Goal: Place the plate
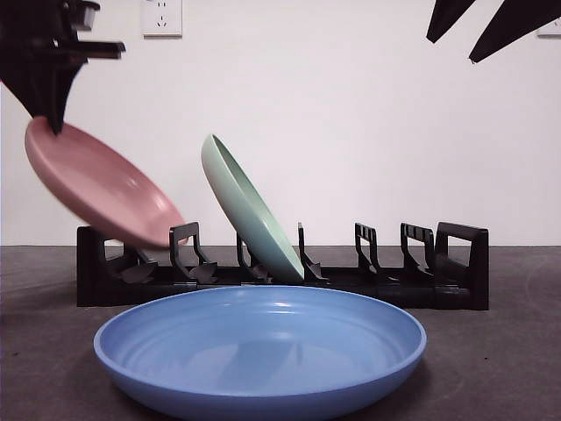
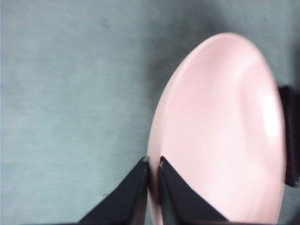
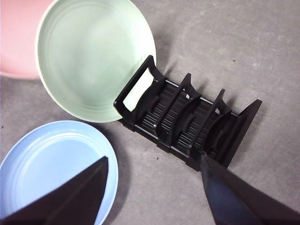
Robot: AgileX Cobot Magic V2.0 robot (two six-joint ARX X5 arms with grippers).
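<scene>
1. Pink plate (image 1: 96,189) held tilted in the air at one end of the black rack (image 1: 456,272), lower edge down among the end prongs; seated in a slot or not, impossible to tell.
2. Clamped at its upper rim by the left pincer (image 2: 153,164), jaws closed tight on the thin edge.
3. Step in hand, by the look of it: lifting the pink plate up out of the rack's end, just after gripping it.
4. Next move probably calls for raising the lower edge clear of the prongs and of the green plate (image 1: 250,210) leaning a few slots along, then carrying the plate up to the left.
5. Right pincer (image 3: 154,187) waiting high above, jaws wide apart, holding nothing.
6. Blue plate (image 1: 263,351) lying flat on the tabletop (image 1: 517,351) in front of the rack, untouched.
</scene>
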